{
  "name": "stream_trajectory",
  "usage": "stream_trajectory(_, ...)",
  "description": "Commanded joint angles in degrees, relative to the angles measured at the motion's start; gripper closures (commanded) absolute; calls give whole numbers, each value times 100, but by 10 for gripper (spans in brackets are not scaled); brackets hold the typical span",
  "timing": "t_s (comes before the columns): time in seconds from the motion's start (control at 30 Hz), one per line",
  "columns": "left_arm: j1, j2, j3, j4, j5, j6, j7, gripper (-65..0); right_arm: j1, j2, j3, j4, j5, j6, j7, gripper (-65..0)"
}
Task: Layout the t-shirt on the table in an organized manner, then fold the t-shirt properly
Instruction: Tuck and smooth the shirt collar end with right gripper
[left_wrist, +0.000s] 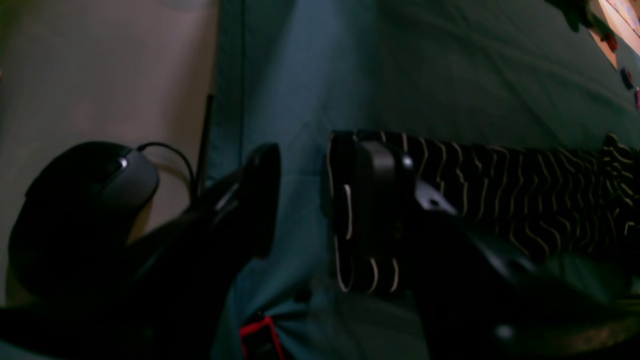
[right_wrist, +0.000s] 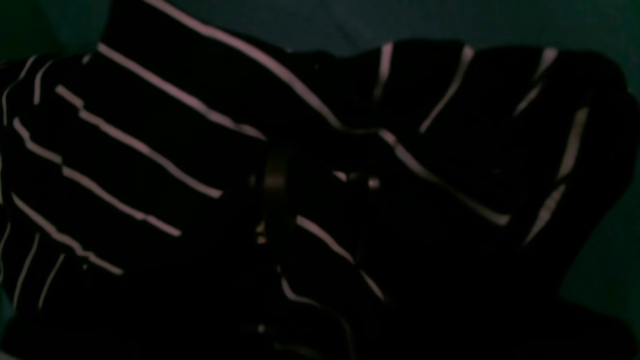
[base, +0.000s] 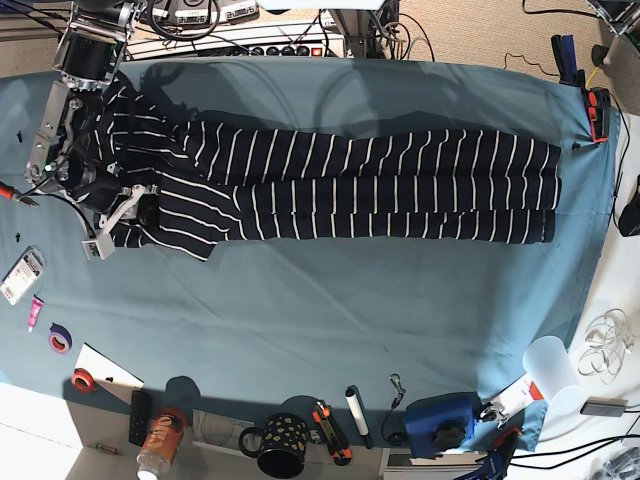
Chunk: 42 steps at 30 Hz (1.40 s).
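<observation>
Fabric close under the right wrist camera is bunched into soft, overlapping folds. The t-shirt (base: 380, 180) is judged light, limp and free to slide on the cloth-covered table (base: 320, 330); it will sag and crease wherever it is not supported.

Position: the garment lies as one long, narrow band across the far half of the table. One end is near the table's edge on the left arm's side, and the other is gathered under the right arm.

Left end effector (left_wrist: 322, 200): fingers stand partly open, with bare table showing between them. The shirt's end lies well below the fingers and is not pinched.

Right end effector (base: 128, 207): hovers above the bunched end of the shirt. The wrist view is dim, but the fingers are partly open and no fabric is gripped.

Recommended hold, as a judgement: the hem corners or shoulder seams, taken as a pair and kept under light tension. A single-point grip would only bunch the cloth further.

Surroundings, near edge first:
- Spotted mug (base: 283, 446), orange can (base: 160, 441), white marker (base: 357, 414) and blue device (base: 440, 420) line the near edge, well apart from the shirt.
- Tape rolls (base: 60, 338) lie toward the right arm's side, and a translucent cup (base: 552, 366) stands off the opposite corner.
- A red clamp (base: 598, 112) sits at the far corner just beside the shirt's end and could snag fabric drawn that way.
- A power strip (base: 270, 48) lies beyond the far edge.

The middle of the table offers room to spread the shirt.
</observation>
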Motion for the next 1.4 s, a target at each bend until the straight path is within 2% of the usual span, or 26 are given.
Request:
stream_trajectory(0.0,-63,-162,-31,94,-125,-2,-144,-262,28,83,-4,28,-98,11,-361,-178)
stream_trajectory(0.1,-63,-162,-31,94,-122,-2,-146,-262,26,164,15,114,57,9,-420,-178)
stream_trajectory(0.2,-61,-162,-31,94,-107,-2,-142,-262,28,332,210,463,535,11,-448,-178)
stream_trajectory(0.37,-63,-162,-31,94,-83,-2,-146,-262,31,400,953,1386,632,15,-457,-179)
stream_trajectory(0.43,-63,-162,-31,94,-83,-2,-149,-262,31,402,1259,1663,632,22,-623,-187)
stream_trajectory(0.47,-63,-151,-31,94,-83,-2,-151,-262,26,422,1379,1753,627,120,-741,-208)
stream_trajectory(0.53,-63,-120,-31,94,-83,-2,-155,-262,-9,538,1502,1759,610,299,-1021,-296)
stream_trajectory(0.6,-63,-83,-31,94,-72,-2,-155,-262,-116,634,1519,1757,387,295,-1123,-360)
stream_trajectory(0.67,-63,-35,-31,94,15,-2,-173,-262,-269,680,1519,1757,326,278,-1150,-366)
stream_trajectory(0.77,-63,63,-31,94,114,-2,-192,-262,-358,664,1519,1735,391,-173,-1337,-366)
stream_trajectory(0.8,-63,105,-31,94,107,-2,-195,-262,-385,649,1523,1692,391,-173,-1337,-366)
stream_trajectory(0.93,-63,243,-31,94,90,-2,-192,-262,-479,651,1523,1056,391,-162,-505,-366)
stream_trajectory(1.07,-63,341,-31,94,94,-4,-190,-262,-474,654,1523,-81,457,-37,-205,-366)
stream_trajectory(1.2,-66,323,-31,94,92,-4,-197,-262,-463,654,1523,-881,1456,348,-608,-366)
stream_trajectory(1.37,-66,326,-31,94,92,-2,-234,-262,-463,649,1523,-1349,2251,481,-914,-366)
